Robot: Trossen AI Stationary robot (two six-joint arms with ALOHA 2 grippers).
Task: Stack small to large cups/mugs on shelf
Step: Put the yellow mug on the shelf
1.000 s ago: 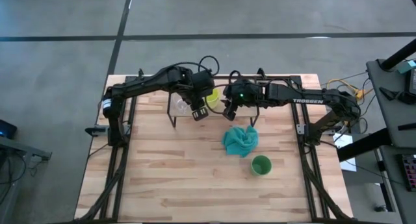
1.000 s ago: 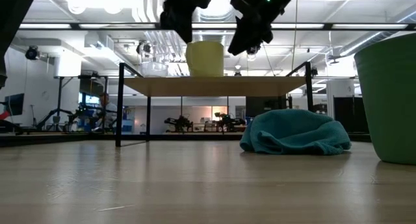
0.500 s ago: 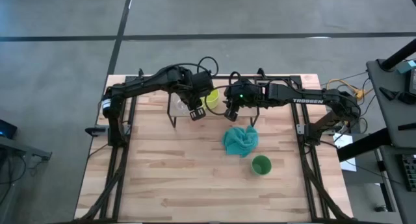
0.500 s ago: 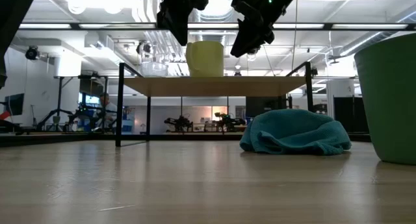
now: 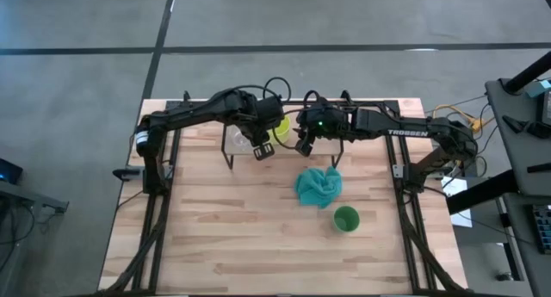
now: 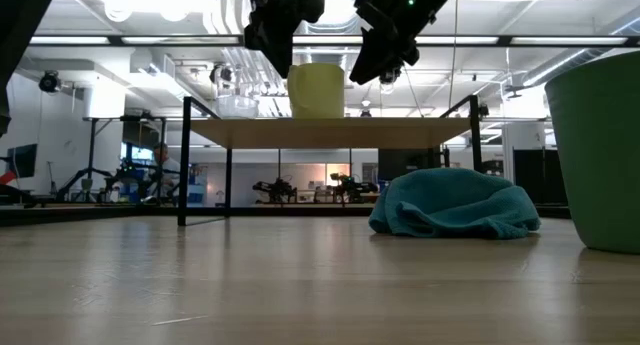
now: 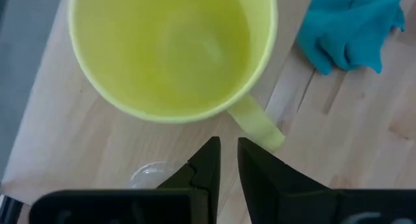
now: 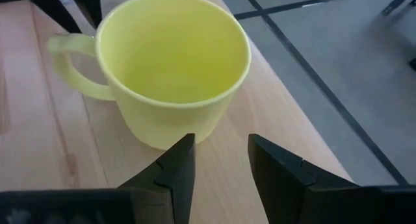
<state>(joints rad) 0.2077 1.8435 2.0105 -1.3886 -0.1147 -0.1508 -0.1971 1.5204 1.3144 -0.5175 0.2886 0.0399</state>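
Observation:
The yellow mug (image 5: 280,128) (image 6: 316,90) stands upright on the low wood shelf (image 6: 330,132), and the small clear glass cup (image 5: 239,140) (image 6: 238,106) stands beside it on the shelf. The green cup (image 5: 345,219) (image 6: 600,155) stands on the tabletop, near the right. My left gripper (image 7: 229,160) (image 5: 263,149) hovers above the shelf just short of the mug's handle (image 7: 257,123), its fingers a narrow gap apart and touching nothing. My right gripper (image 8: 221,159) (image 5: 301,146) is open and hovers on the mug's (image 8: 175,62) other side.
A crumpled teal cloth (image 5: 318,185) (image 6: 455,203) lies on the tabletop between the shelf and the green cup. The shelf's thin black legs (image 6: 184,160) stand on the table's far half. Bare wood tabletop (image 5: 224,228) lies toward the near and left edges.
My left gripper has barely moved beside the yellow mug. The mug and the glass cup have stayed where they stood on the shelf.

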